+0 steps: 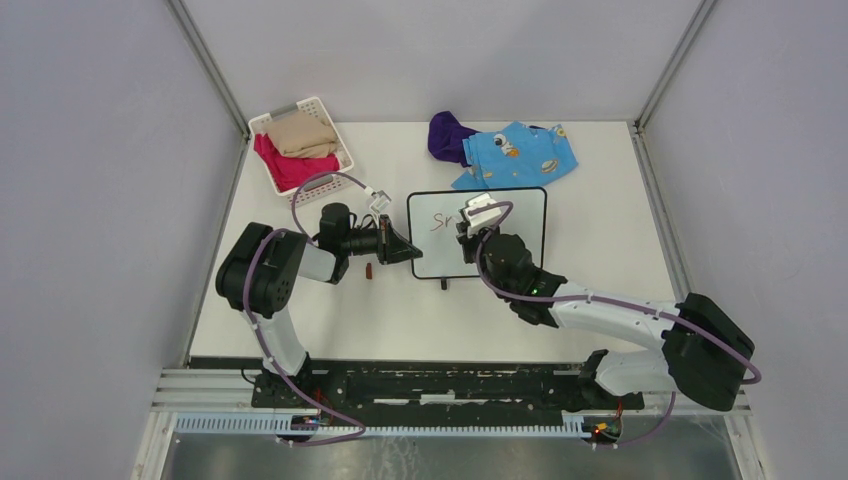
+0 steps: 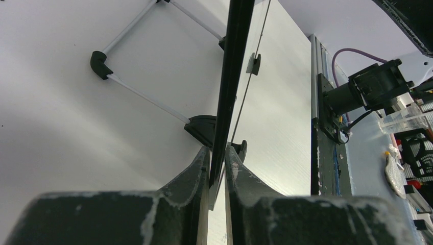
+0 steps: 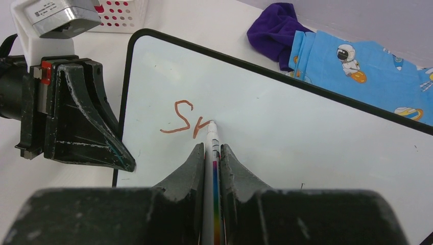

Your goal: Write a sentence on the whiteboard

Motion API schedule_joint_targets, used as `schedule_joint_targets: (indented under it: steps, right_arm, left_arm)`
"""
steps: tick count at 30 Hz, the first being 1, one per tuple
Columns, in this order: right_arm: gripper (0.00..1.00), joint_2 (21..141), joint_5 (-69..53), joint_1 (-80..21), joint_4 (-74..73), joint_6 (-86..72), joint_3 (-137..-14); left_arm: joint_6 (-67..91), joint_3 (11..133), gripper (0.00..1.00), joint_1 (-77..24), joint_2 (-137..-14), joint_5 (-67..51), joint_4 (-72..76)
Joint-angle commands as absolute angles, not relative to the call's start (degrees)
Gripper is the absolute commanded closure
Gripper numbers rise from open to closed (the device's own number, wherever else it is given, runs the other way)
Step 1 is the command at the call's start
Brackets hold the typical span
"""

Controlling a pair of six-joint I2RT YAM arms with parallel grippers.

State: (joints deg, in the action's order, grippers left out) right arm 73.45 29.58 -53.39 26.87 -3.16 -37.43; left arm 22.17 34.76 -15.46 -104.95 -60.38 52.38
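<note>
The left claw (image 2: 217, 153) pinches the whiteboard (image 3: 306, 132) at its nine o'clock edge. The right claw (image 3: 212, 149) grips a marker (image 3: 213, 133), its tip touching reddish writing (image 3: 178, 120) toward ten o'clock.

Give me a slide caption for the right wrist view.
Right gripper holds a marker to the whiteboard, the sentence barely begun; left gripper clamps the board's edge.

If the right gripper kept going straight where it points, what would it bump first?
The black-framed white whiteboard; the thin white marker in the right gripper looks to touch it already, beside the reddish-brown letters.
</note>
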Motion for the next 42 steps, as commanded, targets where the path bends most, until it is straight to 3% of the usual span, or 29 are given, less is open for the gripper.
schedule_joint_targets:
  steps: [1, 17, 42]
  right_arm:
    - [1.0, 71.94, 31.02, -52.81, 28.04, -2.47, -36.5]
    - [1.0, 70.5, 29.15, -52.82, 27.77, -3.66, -32.26]
    - [1.0, 72.44, 29.93, -51.81, 27.72, -0.94, -38.64]
  left_arm:
    - [17.93, 35.48, 0.98, -15.12, -104.22, -57.04, 50.33]
    - [17.84, 35.48, 0.98, -15.16, -104.23, -57.01, 50.01]
    - [16.97, 35.89, 0.98, -15.23, -104.21, -57.01, 48.57]
